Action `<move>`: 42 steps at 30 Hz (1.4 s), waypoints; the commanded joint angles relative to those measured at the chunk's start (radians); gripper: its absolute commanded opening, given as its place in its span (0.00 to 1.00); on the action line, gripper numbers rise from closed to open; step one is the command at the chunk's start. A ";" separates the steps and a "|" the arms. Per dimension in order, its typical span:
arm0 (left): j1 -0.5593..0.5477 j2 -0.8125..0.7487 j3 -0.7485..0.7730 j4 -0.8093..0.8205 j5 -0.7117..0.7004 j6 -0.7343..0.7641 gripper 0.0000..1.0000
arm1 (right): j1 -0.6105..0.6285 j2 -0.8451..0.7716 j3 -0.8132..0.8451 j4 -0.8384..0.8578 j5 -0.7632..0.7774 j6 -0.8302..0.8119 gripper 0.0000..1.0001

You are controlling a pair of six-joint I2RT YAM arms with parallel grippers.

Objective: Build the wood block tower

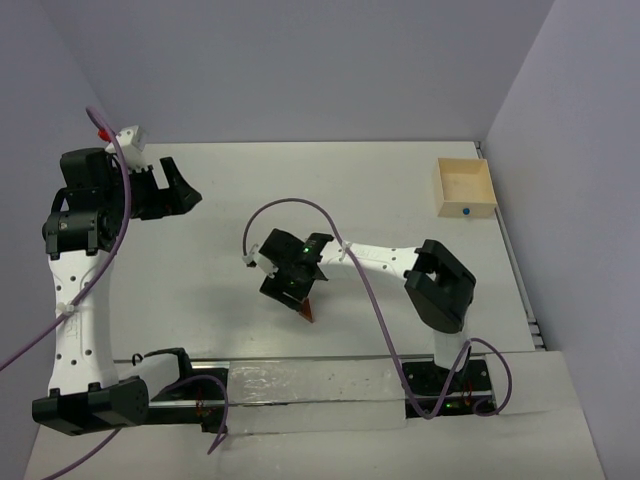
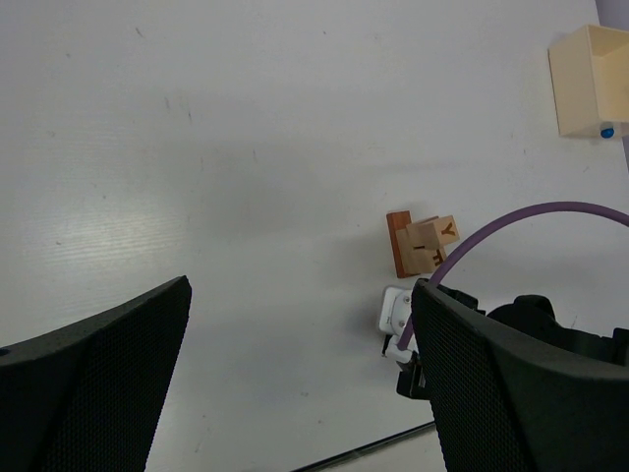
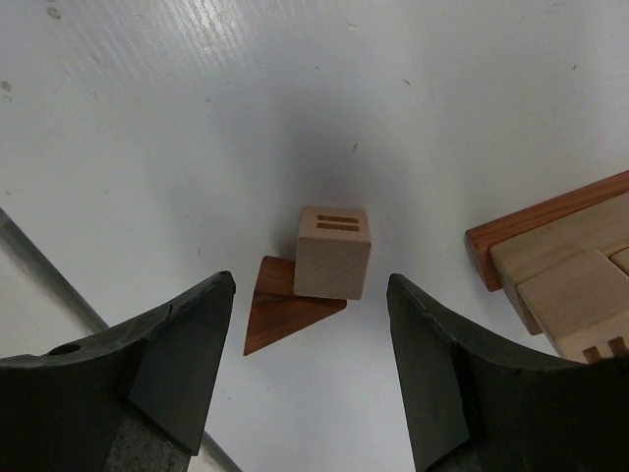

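Observation:
A tan cube (image 3: 334, 253) with two dark lines rests tilted on a reddish-brown wedge (image 3: 285, 317) on the white table. My right gripper (image 3: 313, 295) hovers over them, open, with a gap on each side of the cube. To the right lies a reddish-brown bar (image 3: 541, 228) with tan blocks (image 3: 580, 285) against it. The left wrist view shows that group as a bar (image 2: 397, 244) with lettered cubes (image 2: 432, 241). I cannot tell whether this low group is the tower. From above, a reddish-brown piece (image 1: 308, 310) pokes out under the right gripper (image 1: 290, 278). My left gripper (image 1: 185, 190) (image 2: 305, 393) stands open and empty, far left.
An open light-wood box (image 1: 465, 185) (image 2: 590, 84) with a small blue item (image 1: 466, 212) sits at the back right, near the wall. The right arm's purple cable (image 1: 300, 205) loops over the table's middle. A metal rail (image 1: 300, 385) runs along the near edge.

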 commanded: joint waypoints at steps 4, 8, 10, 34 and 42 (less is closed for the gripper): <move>0.010 0.009 0.017 0.036 -0.002 -0.012 0.99 | -0.014 0.037 0.035 0.026 0.021 -0.043 0.71; 0.011 0.013 0.026 0.034 -0.003 -0.010 0.99 | -0.016 0.039 0.014 0.025 0.009 -0.044 0.70; 0.010 0.016 0.027 0.031 -0.003 -0.008 0.99 | -0.017 0.038 0.004 0.028 0.003 -0.049 0.69; 0.010 0.045 0.035 0.034 -0.008 -0.007 0.99 | 0.003 0.002 -0.001 0.013 -0.002 -0.012 0.20; 0.010 0.053 0.030 0.047 0.000 -0.011 0.99 | 0.033 -0.092 0.011 -0.005 0.028 0.046 0.00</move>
